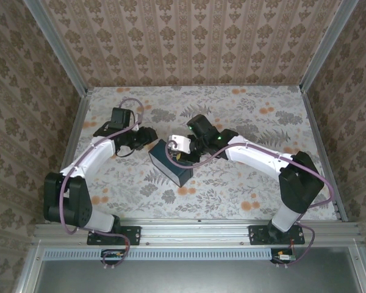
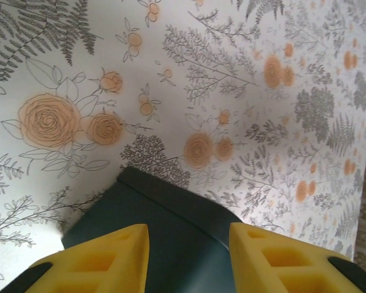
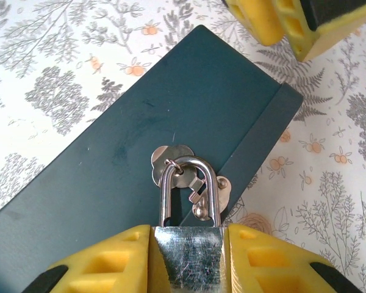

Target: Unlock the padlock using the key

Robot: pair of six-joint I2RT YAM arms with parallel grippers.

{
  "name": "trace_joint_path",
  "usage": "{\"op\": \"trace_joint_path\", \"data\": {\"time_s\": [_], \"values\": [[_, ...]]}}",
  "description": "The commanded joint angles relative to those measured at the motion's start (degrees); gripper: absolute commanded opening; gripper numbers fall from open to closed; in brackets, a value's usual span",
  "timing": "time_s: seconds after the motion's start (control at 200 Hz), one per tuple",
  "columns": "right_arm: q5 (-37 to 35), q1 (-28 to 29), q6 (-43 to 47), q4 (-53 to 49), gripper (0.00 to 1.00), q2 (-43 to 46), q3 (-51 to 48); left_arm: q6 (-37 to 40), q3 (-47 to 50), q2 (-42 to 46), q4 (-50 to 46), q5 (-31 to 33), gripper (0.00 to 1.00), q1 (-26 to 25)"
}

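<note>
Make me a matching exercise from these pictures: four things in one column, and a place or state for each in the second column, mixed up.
1 padlock body
2 shackle
3 tin
4 left gripper

a lying on the floral table
b fingers apart over the tin's end
c threaded through the hasp
d clamped by the right gripper

Pairs: 1-d, 2-c, 3-a, 4-b.

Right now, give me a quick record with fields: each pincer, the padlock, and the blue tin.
right pincer: shut on the padlock body
left pincer: open, poised over one end of the tin; contact unclear
padlock: shackle looks seated in the body, threaded through the tin's hasp
tin: closed, lying flat on the floral table
</note>
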State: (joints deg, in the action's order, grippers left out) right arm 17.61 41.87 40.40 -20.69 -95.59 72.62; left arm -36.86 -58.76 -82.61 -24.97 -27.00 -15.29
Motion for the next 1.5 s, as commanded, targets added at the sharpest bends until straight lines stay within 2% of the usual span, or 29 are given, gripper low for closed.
{"op": "trace_joint_path", "data": {"time_s": [0.0, 0.125, 0.235, 0.405, 0.53, 0.695, 0.795, 0.905, 0.975, 1.065, 1.145, 1.495], "values": [[4.1, -0.6, 6.3, -1.9, 0.20, 3.4, 1.5, 4.2, -3.6, -0.8, -3.2, 0.4, 0.40, 0.0], [3.3, -1.2, 7.1, -2.5, 0.21, 2.7, 2.4, 6.5, -4.8, 0.1, -6.7, 0.3, 0.41, -1.1], [2.3, -1.3, 7.1, -2.6, 0.27, 2.4, 2.4, 8.2, -4.8, 3.2, -9.5, 3.1, 0.46, -2.2], [2.1, -1.2, 5.1, -0.8, 0.32, 3.8, -0.6, 7.2, -2.4, 3.9, -9.7, 4.6, 0.46, -3.5], [3.3, -1.2, 2.9, -0.3, 0.46, 5.4, -1.5, 6.8, -1.9, 3.7, -8.8, 5.1, 0.46, -4.6], [3.8, -1.9, 0.6, 0.0, 0.51, 7.2, -1.7, 6.7, -2.5, 3.1, -8.7, 5.3, 0.46, -4.9], [5.5, -3.7, -4.9, 0.1, 0.53, 8.1, -1.1, 6.6, -3.0, 3.1, -8.7, 5.1, 0.46, -5.0], [5.6, -5.9, -18.5, -3.2, 0.57, 6.6, 3.2, 6.4, -3.0, 3.5, -8.8, 5.1, 0.47, -5.0], [9.4, -7.4, -26.7, -5.3, 0.57, 4.7, 4.9, 6.3, -2.5, 3.8, -8.6, 5.2, 0.47, -5.0], [13.6, -8.8, -34.0, -2.1, 0.57, 3.9, 2.7, 6.3, -1.9, 4.0, -8.6, 5.1, 0.47, -5.0], [12.9, -9.0, -36.8, -0.1, 0.57, 3.4, 0.8, 6.2, -1.6, 4.2, -8.7, 4.9, 0.47, -5.1], [16.2, -9.2, -39.4, -4.7, 0.56, -1.4, 2.4, 5.6, 0.8, 6.7, -8.6, 5.1, 0.47, -5.3]]}}
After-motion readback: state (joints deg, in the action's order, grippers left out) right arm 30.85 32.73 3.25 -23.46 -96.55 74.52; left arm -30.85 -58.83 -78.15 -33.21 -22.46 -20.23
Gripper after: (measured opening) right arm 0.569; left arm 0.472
